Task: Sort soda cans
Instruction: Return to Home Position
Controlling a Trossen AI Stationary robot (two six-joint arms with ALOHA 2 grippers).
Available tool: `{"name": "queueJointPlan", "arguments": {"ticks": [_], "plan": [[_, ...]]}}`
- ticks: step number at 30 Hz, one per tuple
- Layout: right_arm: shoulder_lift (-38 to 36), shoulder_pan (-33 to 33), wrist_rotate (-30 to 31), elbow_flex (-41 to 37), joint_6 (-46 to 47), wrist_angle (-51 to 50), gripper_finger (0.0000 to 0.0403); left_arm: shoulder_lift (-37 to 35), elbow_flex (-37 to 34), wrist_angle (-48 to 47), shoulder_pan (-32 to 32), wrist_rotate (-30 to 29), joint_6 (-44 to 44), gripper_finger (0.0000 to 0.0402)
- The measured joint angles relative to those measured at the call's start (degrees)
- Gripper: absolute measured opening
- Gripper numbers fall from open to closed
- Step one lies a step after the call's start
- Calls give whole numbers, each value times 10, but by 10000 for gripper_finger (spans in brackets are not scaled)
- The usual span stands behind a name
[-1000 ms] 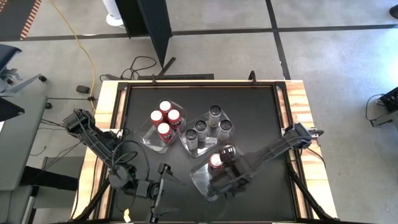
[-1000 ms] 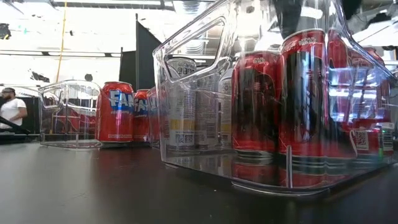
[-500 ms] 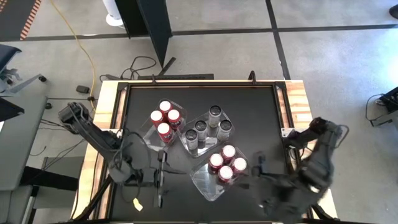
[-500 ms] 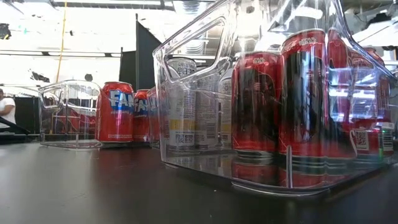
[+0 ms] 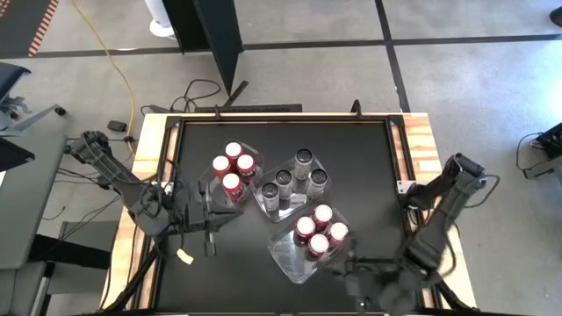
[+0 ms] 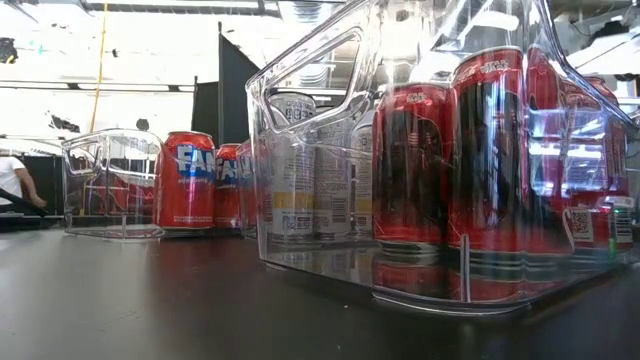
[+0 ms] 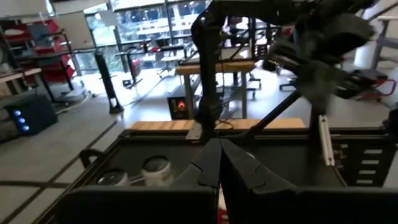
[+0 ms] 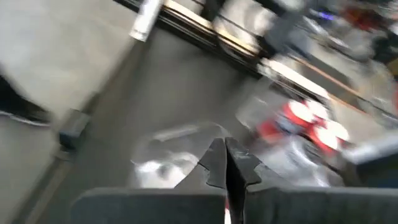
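Three clear trays stand on the black table. The far-left tray (image 5: 211,189) holds several red soda cans (image 5: 234,165). The middle tray (image 5: 263,204) holds several silver-grey cans with dark tops (image 5: 295,178). The near tray (image 5: 290,259) holds four red cans (image 5: 319,232), which stand upright on its floor. My left gripper (image 5: 209,239) hovers shut near the table's left edge, beside the far-left tray, with nothing in it. My right gripper (image 5: 344,270) is blurred. It hangs shut and empty near the table's near edge, right of the near tray.
The table has a raised wooden rim (image 5: 149,149) on its left and right sides. Free black surface (image 5: 360,158) lies at the far right and along the near left. In the low view a person (image 6: 12,180) shows far behind the table.
My right gripper has drawn back from over the near tray toward the table's near right corner and has risen, which uncovers the four red cans standing there. My left gripper has gone toward the far edge and tipped up to level. Both have shut.
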Motion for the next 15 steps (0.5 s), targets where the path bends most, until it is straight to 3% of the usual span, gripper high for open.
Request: {"name": "queueJointPlan", "arguments": {"ticks": [4,6,11,15], "plan": [[-46,-61,-200,-114,-162,260,4,-19,-2,-32,19,6,-6,1],[-71,-99,-268,-156,-213,350,3,-21,-8,-32,38,31,4,1],[-134,-205,-325,-240,-264,429,1,-40,-52,-14,113,123,21,0],[-209,-276,-370,-323,-260,458,1,-101,-125,29,171,175,28,0]]}}
